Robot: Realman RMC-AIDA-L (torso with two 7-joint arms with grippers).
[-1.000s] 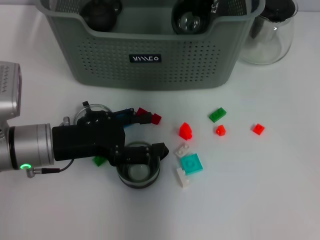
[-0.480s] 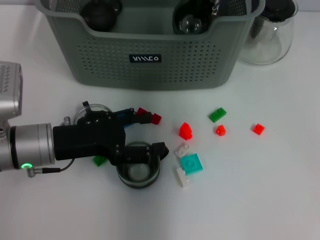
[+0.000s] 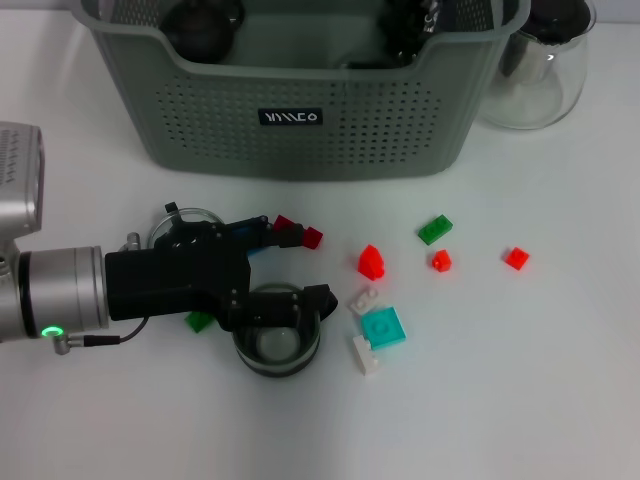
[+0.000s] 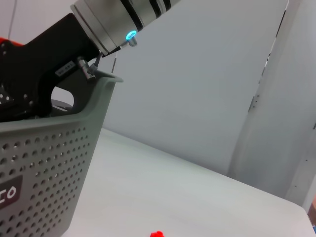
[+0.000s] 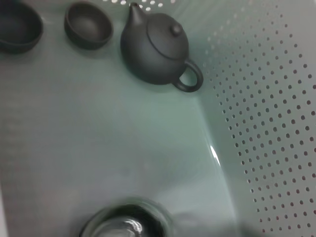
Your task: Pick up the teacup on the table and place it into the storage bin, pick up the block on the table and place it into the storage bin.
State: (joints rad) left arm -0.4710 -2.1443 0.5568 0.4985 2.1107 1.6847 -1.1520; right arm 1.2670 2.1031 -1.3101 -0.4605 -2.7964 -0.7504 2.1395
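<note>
The grey-green storage bin (image 3: 300, 110) stands at the back of the table. My left gripper (image 3: 312, 267) lies low over the table in front of it, fingers apart. One fingertip (image 3: 322, 297) is at the rim of a clear glass teacup (image 3: 276, 345), the other is by a small red block (image 3: 312, 237). My right gripper (image 3: 408, 22) is inside the bin at its back right. The right wrist view shows the bin floor with a glass teacup (image 5: 123, 224), a dark teapot (image 5: 155, 47) and a small dark cup (image 5: 88, 24).
Loose blocks lie right of the left gripper: red (image 3: 372, 262), green (image 3: 434, 229), two small red (image 3: 440, 261) (image 3: 516, 258), teal (image 3: 382, 326), white (image 3: 366, 355). A second glass cup (image 3: 185, 222) and a green block (image 3: 198, 321) sit by the left arm. A glass carafe (image 3: 540, 70) stands right of the bin.
In the bin, the shiny glass cup that showed below the right gripper now shows only its rim in the head view. The left arm and the table's things have not moved.
</note>
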